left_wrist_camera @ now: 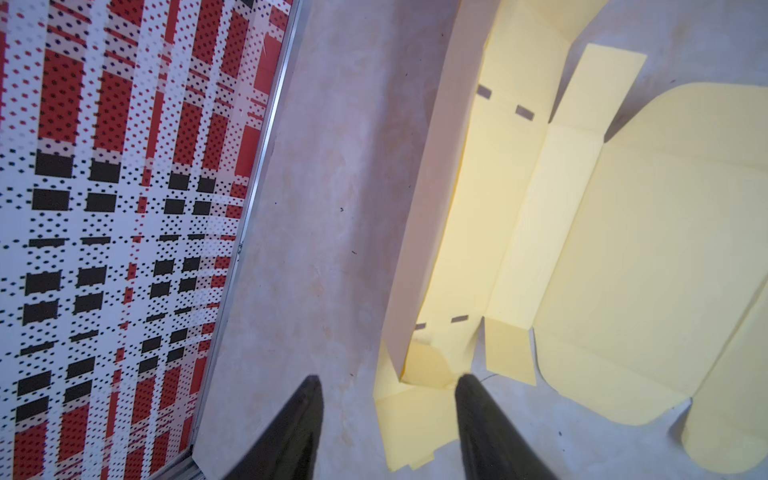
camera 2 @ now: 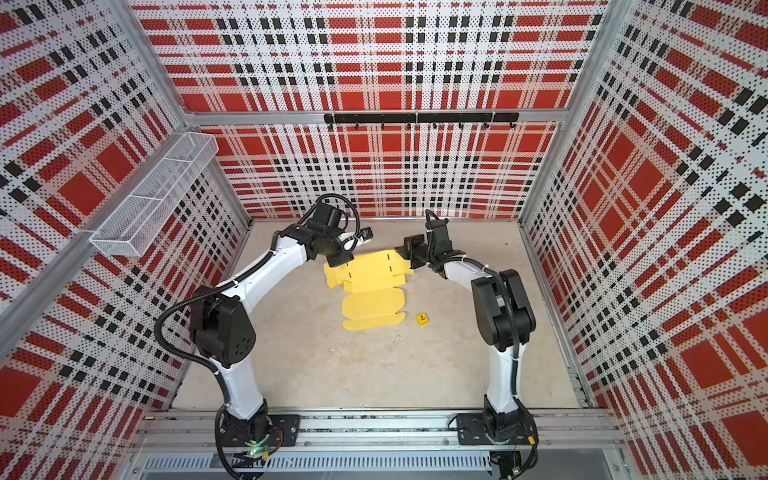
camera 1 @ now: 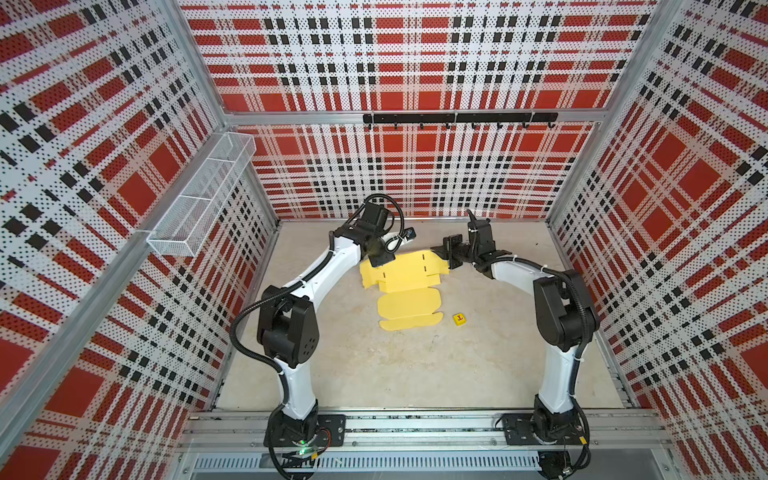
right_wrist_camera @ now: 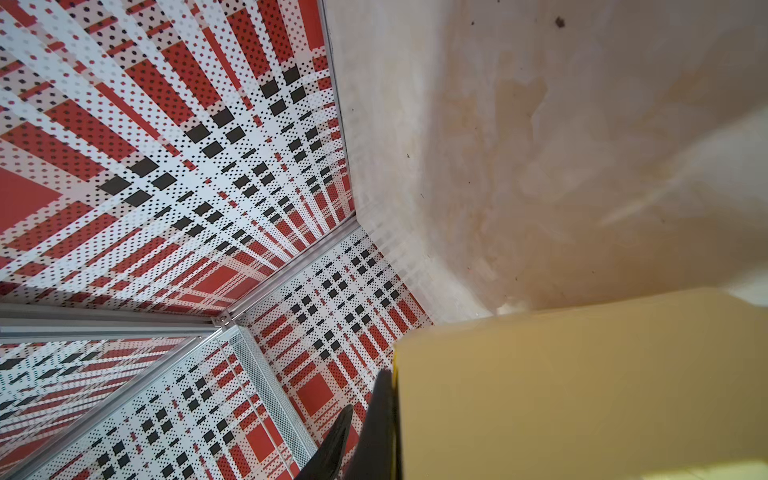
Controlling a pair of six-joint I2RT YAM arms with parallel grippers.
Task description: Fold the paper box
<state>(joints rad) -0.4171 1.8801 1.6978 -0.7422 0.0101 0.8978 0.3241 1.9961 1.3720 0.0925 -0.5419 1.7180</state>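
**Now: sheet part-raised, arms at its two far corners**

Paper box (camera 1: 405, 276) (camera 2: 370, 278) lies on the table (camera 1: 374, 374), middle of the cell and towards the far wall. It is an unfolded pale yellow die-cut sheet. The near half, with rounded flaps, lies flat. The far half, with the slots, is lifted off the surface along its edges.

Left gripper (camera 1: 377, 262) (left_wrist_camera: 387, 379) hangs over the far-left corner of the sheet with its jaws standing apart and nothing between them. In the left wrist view one finger (left_wrist_camera: 478, 415) sits over a small corner flap and the other finger is over bare table. Whether that finger touches the flap, I cannot tell. The same view shows one long side panel of the paper box (left_wrist_camera: 623, 249) standing up from the sheet.

Right gripper (camera 1: 448, 266) (camera 2: 411, 261) (right_wrist_camera: 368, 390) is at the far-right end of the sheet, jaws closed. In the right wrist view a yellow panel (right_wrist_camera: 582, 395) lies right against the outer side of one finger. Whether the card is pinched, I cannot tell.

Small yellow cube (camera 1: 459, 318) (camera 2: 422, 318) with a red letter sits just right of the sheet's near flaps, apart from it.

Wire basket (camera 1: 199, 187) hangs on the left wall.
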